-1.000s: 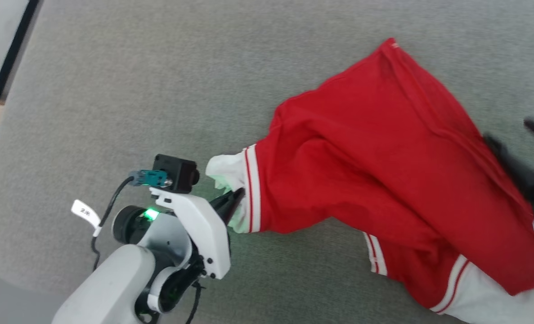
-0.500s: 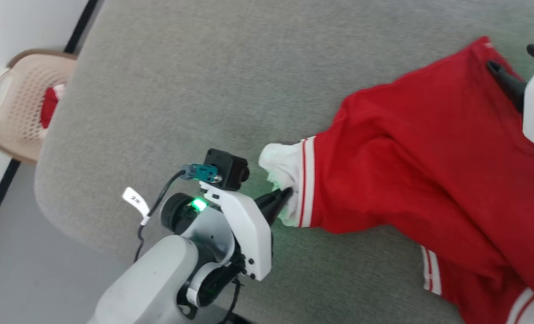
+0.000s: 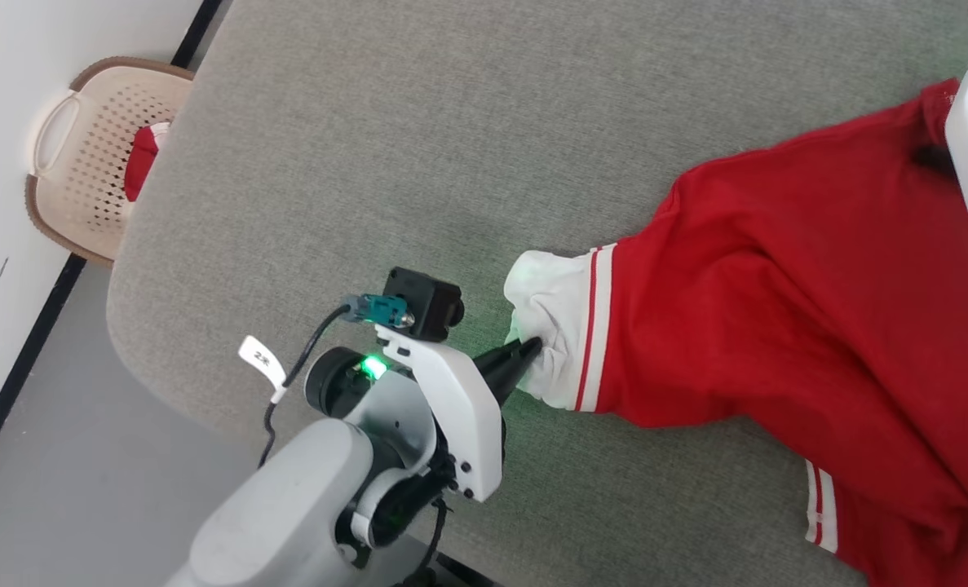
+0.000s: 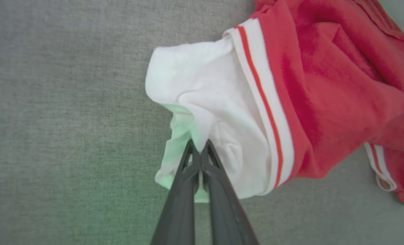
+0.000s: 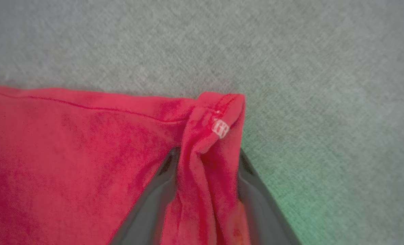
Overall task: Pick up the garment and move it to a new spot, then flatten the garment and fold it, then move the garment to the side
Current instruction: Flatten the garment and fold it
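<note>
The garment [image 3: 777,310] lies rumpled on the grey cloth-covered counter [image 3: 386,147], stretched between the two hands. The left hand [image 4: 199,144] is clenched on its white end. The right hand [image 5: 207,153] straddles a bunched red corner with its fingers apart; I cannot tell whether it grips. Bare counter lies open beside the left hand and ahead of the right. Behind the left hand the counter's rounded edge drops to the floor [image 3: 84,456], where a basket [image 3: 92,163] stands by the wall [image 3: 11,81].

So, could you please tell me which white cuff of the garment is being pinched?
The bunched cuff nearest the left gripper, whose fingers are shut on it; the other striped cuff lies free.
</note>
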Tool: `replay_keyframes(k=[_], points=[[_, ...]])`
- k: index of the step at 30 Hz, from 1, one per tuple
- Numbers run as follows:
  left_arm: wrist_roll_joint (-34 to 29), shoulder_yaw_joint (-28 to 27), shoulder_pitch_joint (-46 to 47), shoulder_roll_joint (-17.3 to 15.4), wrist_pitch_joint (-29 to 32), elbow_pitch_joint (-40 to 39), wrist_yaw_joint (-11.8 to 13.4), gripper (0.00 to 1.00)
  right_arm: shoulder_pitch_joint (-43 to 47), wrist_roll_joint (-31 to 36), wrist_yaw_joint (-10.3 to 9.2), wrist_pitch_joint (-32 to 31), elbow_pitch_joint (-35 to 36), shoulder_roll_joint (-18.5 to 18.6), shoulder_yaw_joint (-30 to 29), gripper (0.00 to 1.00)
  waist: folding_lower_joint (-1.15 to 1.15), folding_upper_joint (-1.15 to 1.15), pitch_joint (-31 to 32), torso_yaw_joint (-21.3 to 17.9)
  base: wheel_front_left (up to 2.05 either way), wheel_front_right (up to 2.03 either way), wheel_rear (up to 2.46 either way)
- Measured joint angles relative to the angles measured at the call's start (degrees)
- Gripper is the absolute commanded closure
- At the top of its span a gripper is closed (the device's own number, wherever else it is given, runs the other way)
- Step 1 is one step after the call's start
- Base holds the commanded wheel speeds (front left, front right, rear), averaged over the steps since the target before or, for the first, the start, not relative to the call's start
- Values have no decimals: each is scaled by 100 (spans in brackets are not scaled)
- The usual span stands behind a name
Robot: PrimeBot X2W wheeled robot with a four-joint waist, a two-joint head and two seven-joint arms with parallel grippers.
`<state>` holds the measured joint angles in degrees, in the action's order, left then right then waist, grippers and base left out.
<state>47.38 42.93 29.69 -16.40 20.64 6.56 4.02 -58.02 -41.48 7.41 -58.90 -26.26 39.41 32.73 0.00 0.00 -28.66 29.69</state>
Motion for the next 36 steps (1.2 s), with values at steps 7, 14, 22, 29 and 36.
replay_keyframes(k=[7,14,22,29,36], points=[[107,-288,372,-263,127,58,21,100,-3,-376,11,357,222,177,242,100,0,0,97,-251,0,0,0],[69,-717,1261,-858,644,8,164,100,-52,-578,9,861,757,437,130,100,0,0,280,-744,0,0,0],[-204,-983,2564,-1488,1359,155,153,100,-155,-603,10,1271,1274,546,-328,100,0,0,582,-1384,0,0,0],[-348,-1081,3531,-1722,1737,469,31,100,-281,-532,10,1321,1630,483,-750,100,0,0,820,-1883,0,0,0],[-522,-1029,4288,-1627,1869,956,-111,100,-511,-296,10,1156,1641,208,-1132,100,0,0,954,-2200,0,0,0]])
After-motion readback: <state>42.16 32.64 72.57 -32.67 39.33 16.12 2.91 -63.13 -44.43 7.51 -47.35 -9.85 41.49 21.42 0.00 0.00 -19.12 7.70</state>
